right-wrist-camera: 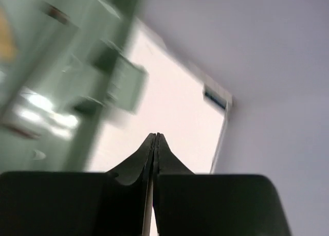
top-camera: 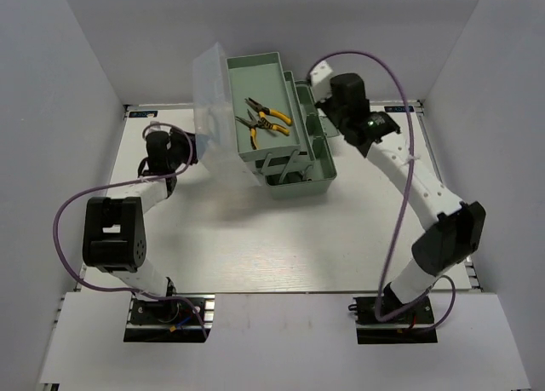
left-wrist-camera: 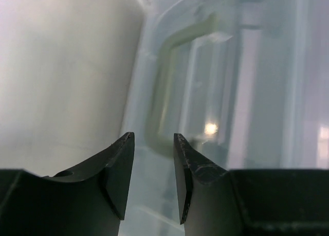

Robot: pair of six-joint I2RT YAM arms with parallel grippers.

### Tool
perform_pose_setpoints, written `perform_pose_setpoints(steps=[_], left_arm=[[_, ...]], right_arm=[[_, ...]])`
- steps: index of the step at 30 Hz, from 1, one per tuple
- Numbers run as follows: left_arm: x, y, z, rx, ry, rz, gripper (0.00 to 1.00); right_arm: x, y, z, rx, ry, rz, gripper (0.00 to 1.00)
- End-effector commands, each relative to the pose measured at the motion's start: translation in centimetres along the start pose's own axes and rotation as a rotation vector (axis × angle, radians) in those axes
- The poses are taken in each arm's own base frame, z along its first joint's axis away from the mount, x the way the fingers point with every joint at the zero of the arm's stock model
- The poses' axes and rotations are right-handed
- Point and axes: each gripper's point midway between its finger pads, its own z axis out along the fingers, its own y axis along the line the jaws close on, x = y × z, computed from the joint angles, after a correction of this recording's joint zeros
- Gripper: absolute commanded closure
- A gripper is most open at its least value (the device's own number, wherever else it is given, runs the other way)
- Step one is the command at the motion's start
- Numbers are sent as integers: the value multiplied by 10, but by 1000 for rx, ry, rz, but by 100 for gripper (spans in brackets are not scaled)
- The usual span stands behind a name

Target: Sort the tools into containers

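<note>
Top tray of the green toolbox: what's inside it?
Two pliers with yellow-and-black handles lie in the top tray. The lower tiers sit mostly under it, so what they hold is hidden.

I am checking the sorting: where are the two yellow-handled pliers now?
In the top view, both pliers lie in the raised top tray of the green toolbox, just right of its open clear lid.
</note>
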Motion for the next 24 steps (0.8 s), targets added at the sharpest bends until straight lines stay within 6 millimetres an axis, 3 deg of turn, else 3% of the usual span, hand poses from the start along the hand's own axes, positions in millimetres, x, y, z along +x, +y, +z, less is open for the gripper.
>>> perform_pose_setpoints(steps=[1, 3, 4, 5, 6, 9, 11, 12, 16, 19, 20, 24], left_arm=[[-8, -56, 1, 133, 18, 65, 53], [-6, -62, 4, 134, 28, 67, 53], [-8, -69, 6, 144, 34, 80, 53], [-9, -69, 8, 141, 36, 79, 53], [-6, -78, 8, 157, 40, 86, 53], [-10, -91, 17, 176, 54, 101, 54], [-2, -95, 23, 193, 97, 106, 55], [-3, -102, 25, 208, 104, 110, 55], [17, -102, 42, 213, 185, 113, 57], [30, -116, 49, 254, 239, 129, 59], [33, -124, 49, 275, 268, 135, 59], [61, -134, 51, 321, 375, 152, 60]], right_arm=[[71, -24, 35, 77, 169, 168, 100], [114, -15, 59, -12, 279, 205, 100], [123, -17, 63, -18, 302, 261, 100], [140, 0, 80, -95, 343, 285, 100], [149, 0, 81, -115, 375, 326, 100], [169, 42, 92, -352, 420, 480, 100], [167, 68, 91, -496, 407, 557, 100], [174, 81, 94, -542, 429, 577, 100], [145, 118, 90, -785, 341, 724, 100], [131, 126, 85, -871, 303, 809, 100], [118, 126, 80, -917, 252, 825, 100], [108, 129, 72, -962, 202, 862, 100]])
